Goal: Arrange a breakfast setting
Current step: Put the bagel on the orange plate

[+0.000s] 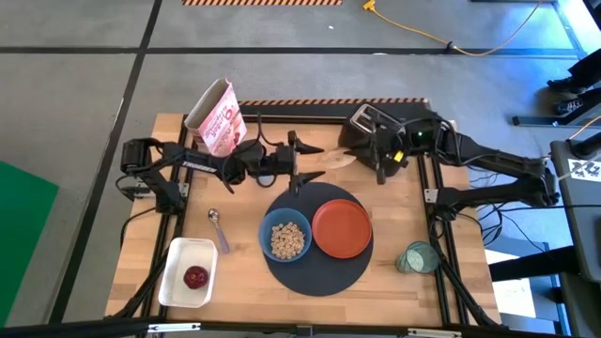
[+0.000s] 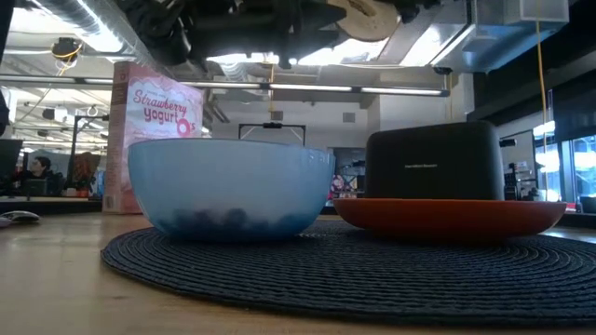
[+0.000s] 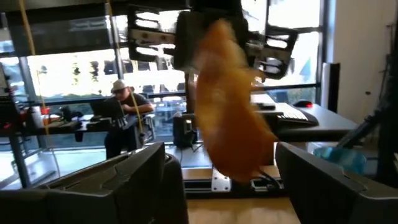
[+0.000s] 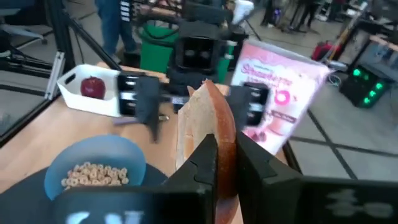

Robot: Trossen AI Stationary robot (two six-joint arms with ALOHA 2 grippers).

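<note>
My right gripper [image 1: 355,158] is shut on a slice of bread [image 1: 336,158], held in the air behind the dark round mat [image 1: 315,268]. My left gripper [image 1: 308,161] is open and faces the bread from the left; its fingers [image 3: 143,168] stand wide on either side of it and touch nothing. On the mat sit the blue bowl [image 1: 285,239] of cereal and the orange plate [image 1: 342,228]. The metal spoon [image 1: 219,229] lies left of the mat. The pale green cup [image 1: 416,257] stands at its right. The dark red fruit [image 1: 195,276] lies in the white tray [image 1: 178,255]. My right gripper pinches the bread slice by its two flat faces, at one edge [image 4: 219,140], between its two fingers [image 4: 202,158]. The fingers come from the table's right side. The slice sticks out past the fingertips toward my left gripper, lifted clear of the table.
A black toaster [image 1: 373,119] stands at the far edge behind my right gripper. A pink cereal box [image 1: 217,117] stands at the far left. People sit at desks in the room beyond the table [image 3: 124,102].
</note>
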